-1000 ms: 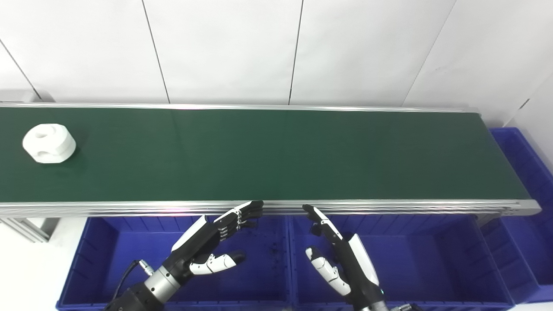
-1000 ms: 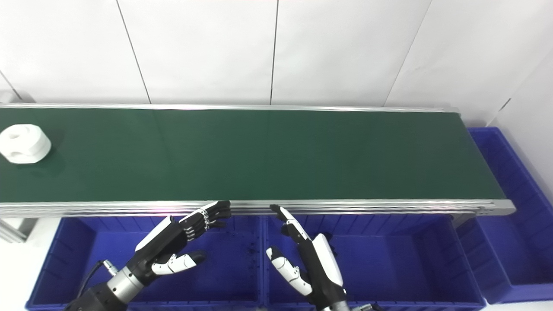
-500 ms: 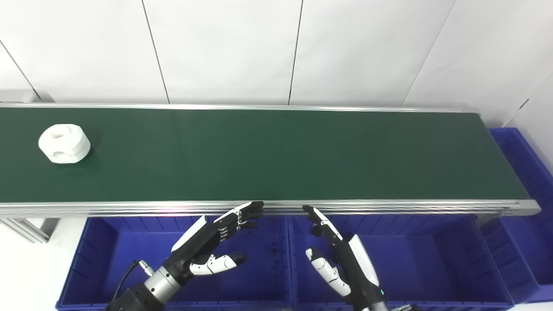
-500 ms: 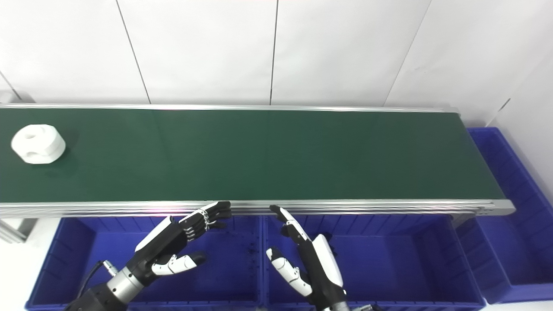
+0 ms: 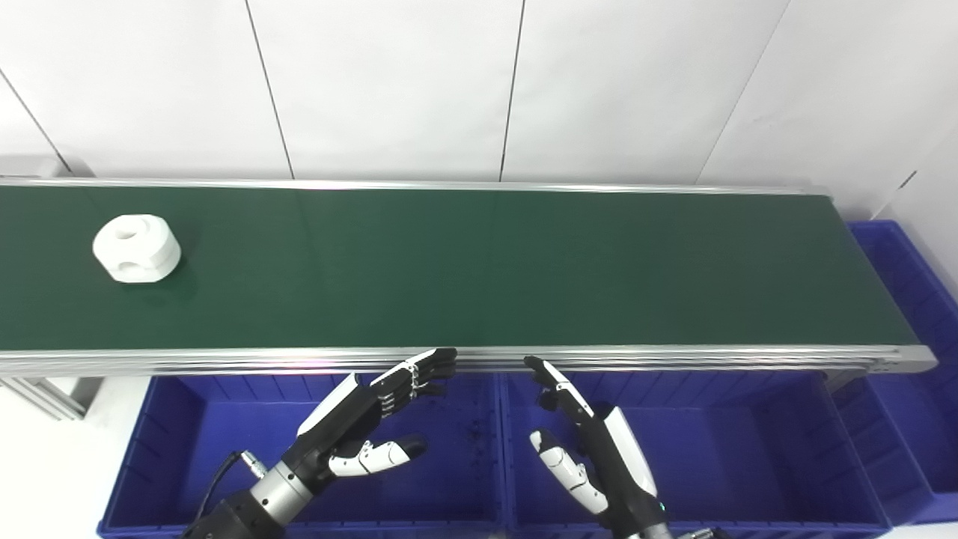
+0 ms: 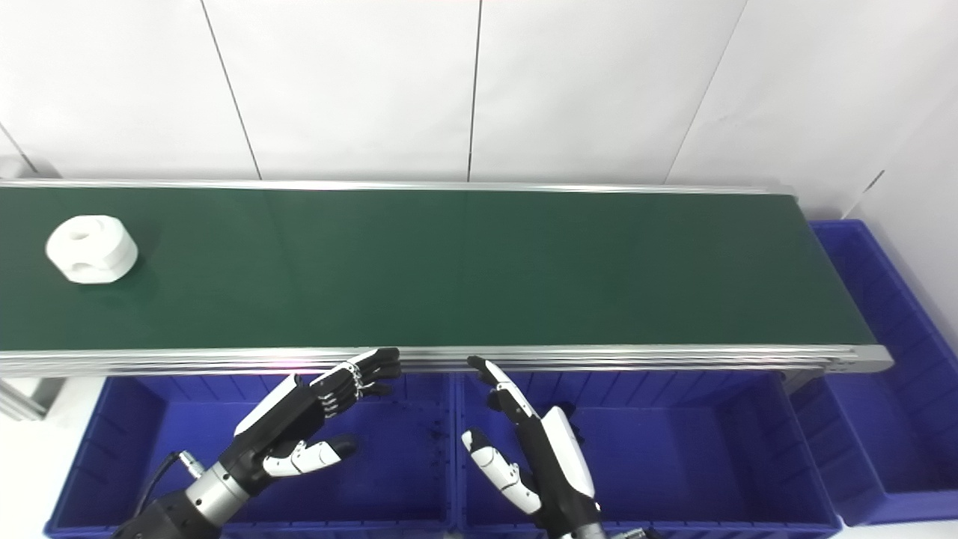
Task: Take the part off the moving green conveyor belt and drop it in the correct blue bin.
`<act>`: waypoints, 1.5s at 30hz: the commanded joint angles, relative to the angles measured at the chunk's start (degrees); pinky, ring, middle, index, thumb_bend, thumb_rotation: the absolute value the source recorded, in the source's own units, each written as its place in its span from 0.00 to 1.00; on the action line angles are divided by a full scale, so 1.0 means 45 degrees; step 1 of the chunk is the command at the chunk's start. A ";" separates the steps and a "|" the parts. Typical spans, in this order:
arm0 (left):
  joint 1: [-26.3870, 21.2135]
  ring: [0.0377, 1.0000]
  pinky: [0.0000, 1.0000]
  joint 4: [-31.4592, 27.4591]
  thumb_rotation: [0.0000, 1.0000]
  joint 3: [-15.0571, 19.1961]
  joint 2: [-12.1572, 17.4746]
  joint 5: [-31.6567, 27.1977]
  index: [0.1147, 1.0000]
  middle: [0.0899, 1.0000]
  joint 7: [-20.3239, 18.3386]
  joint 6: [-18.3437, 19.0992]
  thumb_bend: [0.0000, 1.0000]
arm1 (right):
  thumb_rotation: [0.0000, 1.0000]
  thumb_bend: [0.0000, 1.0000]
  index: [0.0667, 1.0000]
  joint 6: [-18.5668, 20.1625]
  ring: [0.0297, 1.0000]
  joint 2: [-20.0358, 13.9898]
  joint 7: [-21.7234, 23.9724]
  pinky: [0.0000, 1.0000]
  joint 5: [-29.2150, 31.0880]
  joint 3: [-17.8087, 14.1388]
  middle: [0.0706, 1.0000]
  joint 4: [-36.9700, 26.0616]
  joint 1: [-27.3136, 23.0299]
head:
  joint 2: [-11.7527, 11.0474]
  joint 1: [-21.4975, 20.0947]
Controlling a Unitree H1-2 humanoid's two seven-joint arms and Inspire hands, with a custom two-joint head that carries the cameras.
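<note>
A white round part with a hole in its top and notches in its side lies on the green conveyor belt at the far left. It also shows in the right eye view. My left hand is open and empty, held over the left blue bin just below the belt's near rail. My right hand is open and empty over the middle blue bin. Both hands are far right of the part.
A third blue bin stands past the belt's right end. Aluminium rails edge the belt front and back. A white panelled wall rises behind it.
The white part has ridden the belt to the right. Both hands have stayed where they were.
</note>
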 commanded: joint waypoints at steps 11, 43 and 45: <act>-0.0239 0.90 0.85 0.1203 0.54 -0.0394 -0.0577 0.0876 0.89 0.92 0.0587 -0.0429 0.45 | 0.93 0.37 0.92 -0.1691 0.91 -0.0643 -0.1174 0.87 0.0628 0.0448 0.93 0.1542 -0.0453 | -0.2222 0.1106; -0.3188 0.90 0.86 -0.2118 0.51 -0.1792 0.1813 0.3552 0.79 0.91 0.3196 -0.0429 0.53 | 0.91 0.32 0.92 -0.1679 0.91 -0.1123 -0.1197 0.87 0.0748 0.0584 0.94 0.1331 -0.0745 | -0.2015 0.1604; -0.4169 0.92 0.92 -0.2323 0.59 -0.2066 0.2393 0.4244 0.80 0.91 0.3754 -0.0429 0.50 | 0.92 0.33 0.92 -0.1679 0.91 -0.1110 -0.1155 0.86 0.0754 0.0541 0.93 0.1340 -0.0796 | -0.2033 0.1644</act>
